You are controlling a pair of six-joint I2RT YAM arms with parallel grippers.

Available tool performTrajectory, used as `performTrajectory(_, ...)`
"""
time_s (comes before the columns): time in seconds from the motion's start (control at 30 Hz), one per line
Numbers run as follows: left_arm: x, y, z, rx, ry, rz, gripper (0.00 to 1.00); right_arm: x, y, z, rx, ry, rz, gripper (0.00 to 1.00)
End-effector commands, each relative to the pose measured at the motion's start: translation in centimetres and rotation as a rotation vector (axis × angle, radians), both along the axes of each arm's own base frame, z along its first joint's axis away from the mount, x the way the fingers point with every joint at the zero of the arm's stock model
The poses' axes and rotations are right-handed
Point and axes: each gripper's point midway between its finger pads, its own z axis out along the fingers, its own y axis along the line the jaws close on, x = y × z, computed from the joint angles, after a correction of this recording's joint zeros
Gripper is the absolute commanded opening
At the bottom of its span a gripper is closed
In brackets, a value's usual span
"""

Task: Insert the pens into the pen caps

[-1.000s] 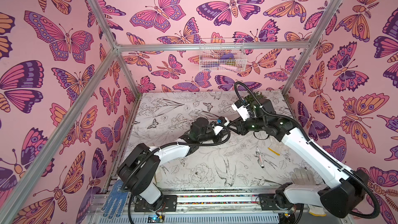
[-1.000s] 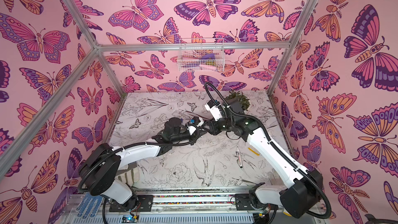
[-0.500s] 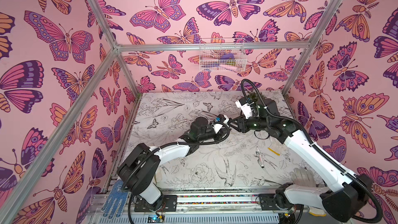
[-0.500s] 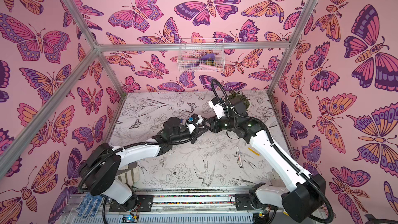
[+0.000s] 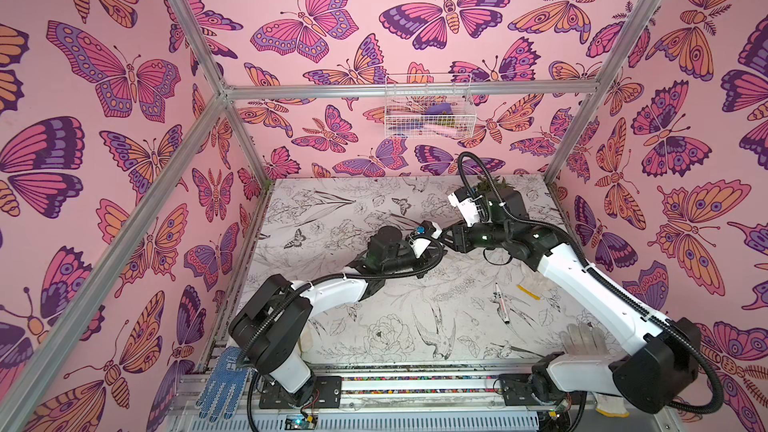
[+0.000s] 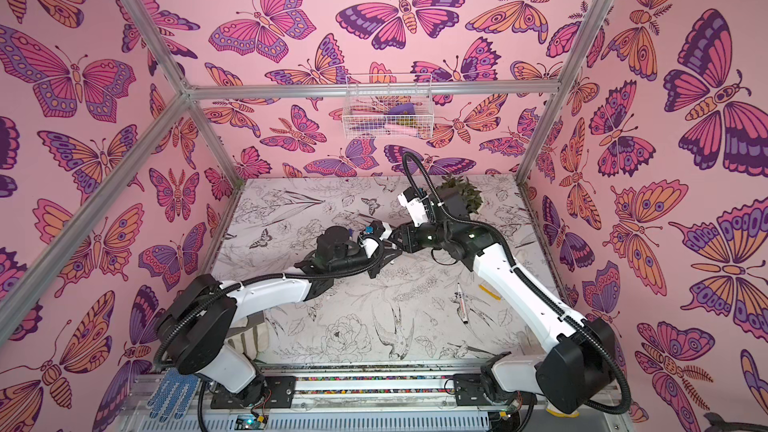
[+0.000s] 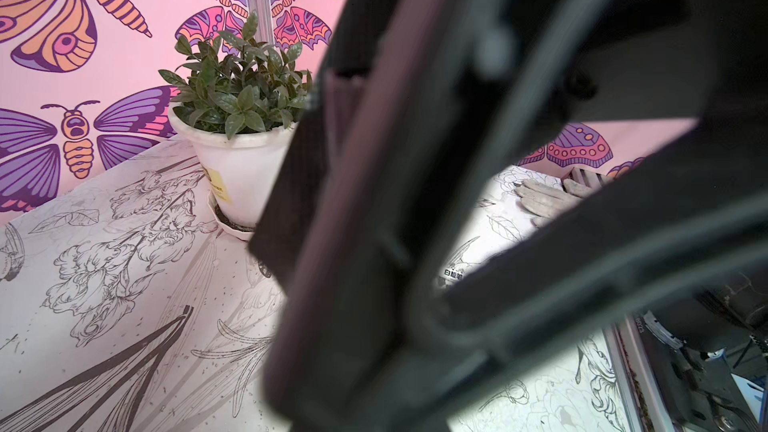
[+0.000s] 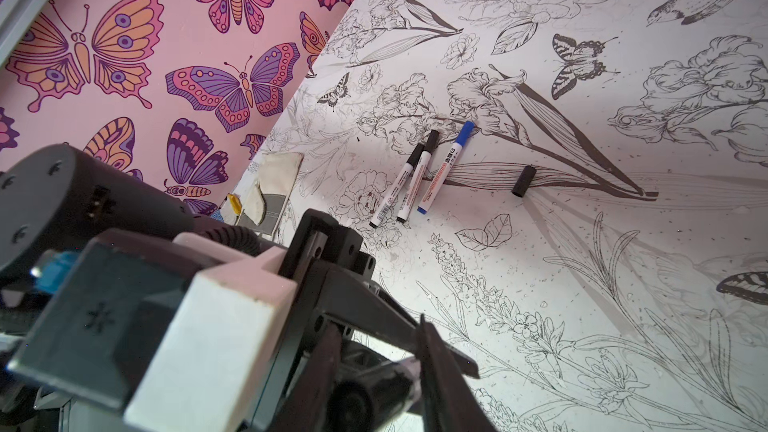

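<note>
Open mat (image 5: 415,326) beside loose pen (image 5: 500,303)

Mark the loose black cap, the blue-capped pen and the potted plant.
loose black cap (image 8: 523,181): right wrist view, middle of the cap.
blue-capped pen (image 8: 444,168): right wrist view, middle of the barrel.
potted plant (image 7: 241,172): left wrist view, white pot wall.

Pink butterfly walls (image 5: 124,76), floral tabletop (image 5: 374,326), potted plant (image 7: 232,118)

Left arm (image 5: 332,293) stretches forward and to the right; right arm (image 5: 582,280) stretches forward and to the left. Left gripper (image 5: 434,246) and right gripper (image 5: 449,238) meet nose to nose, mid-scene. Left jaws closed. Right jaws narrowly apart; grip unclear.
</note>
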Motion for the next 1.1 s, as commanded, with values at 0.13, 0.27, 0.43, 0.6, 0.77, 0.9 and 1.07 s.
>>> performTrajectory(0.13, -0.4, -0.3, 0.1, -0.03, 0.018, -0.033, 0.0, 1.2, 0.3, 2.1, 0.033, -0.055, -0.017, 0.34)
performTrajectory(0.27, -0.5, -0.2, -0.2, -0.03, 0.028, -0.033, 0.0, 1.5, 0.3, 2.3, 0.027, -0.061, -0.024, 0.34)
performTrajectory(0.43, -0.6, -0.1, -0.2, -0.032, 0.029, -0.032, 0.0, 1.7, 0.5, 2.0, 0.025, -0.051, -0.022, 0.31)
performTrajectory(0.6, -0.5, -0.2, 0.2, -0.043, 0.027, -0.031, 0.0, 1.4, 0.8, 1.0, 0.023, -0.02, -0.003, 0.11)
performTrajectory(0.77, 0.7, 0.2, 2.7, -0.098, -0.033, 0.042, 0.0, 0.9, 0.5, -1.7, -0.004, 0.066, -0.011, 0.01)
performTrajectory(0.9, 2.7, 0.9, 5.2, -0.177, -0.127, 0.155, 0.0, -0.2, 0.2, -4.8, -0.02, 0.144, -0.024, 0.0)
performTrajectory(1.07, 4.7, 1.2, 6.8, -0.255, -0.166, 0.238, 0.0, -3.0, 0.6, -9.3, -0.065, 0.274, 0.009, 0.0)
